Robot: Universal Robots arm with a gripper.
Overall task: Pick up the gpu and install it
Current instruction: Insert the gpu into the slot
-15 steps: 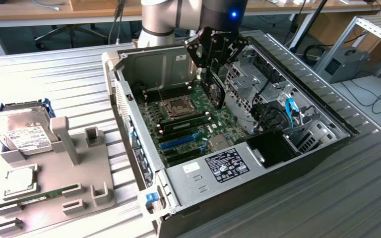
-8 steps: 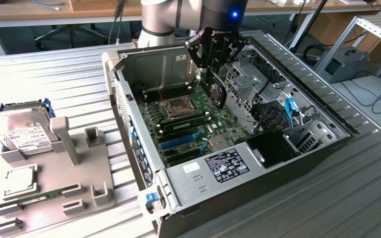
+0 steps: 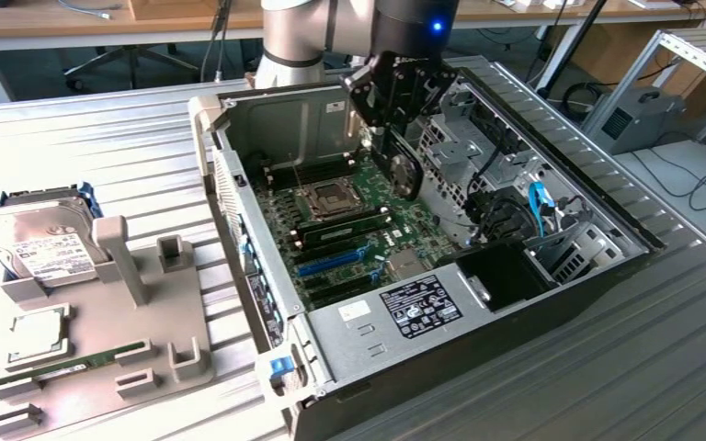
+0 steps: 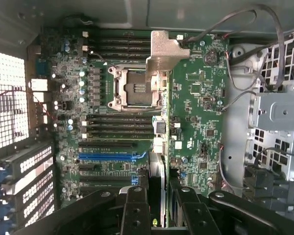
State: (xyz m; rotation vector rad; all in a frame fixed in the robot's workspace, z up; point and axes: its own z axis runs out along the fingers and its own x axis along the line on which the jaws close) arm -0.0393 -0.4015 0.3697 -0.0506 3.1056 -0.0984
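Observation:
My gripper [image 3: 397, 129] hangs over the open computer case [image 3: 224, 175] and is shut on the gpu [image 3: 404, 173]. The dark card with its round fan hangs edge-down above the green motherboard [image 3: 359, 234], near the far end of the board. In the wrist view the gpu [image 4: 157, 147] shows edge-on between the black fingers [image 4: 136, 208], with its silver bracket [image 4: 161, 54] at the far end over the CPU socket [image 4: 132, 88]. The card lies crosswise to the blue expansion slot [image 4: 112, 156] and is clear of the board.
Drive cages and cables [image 3: 513, 207] line one side of the case, and a labelled power supply [image 3: 415, 308] sits at the near end. On the exterior view's left a grey fixture [image 3: 120, 285] holds a hard drive [image 3: 40, 248], a CPU [image 3: 34, 335] and a green memory stick [image 3: 71, 365].

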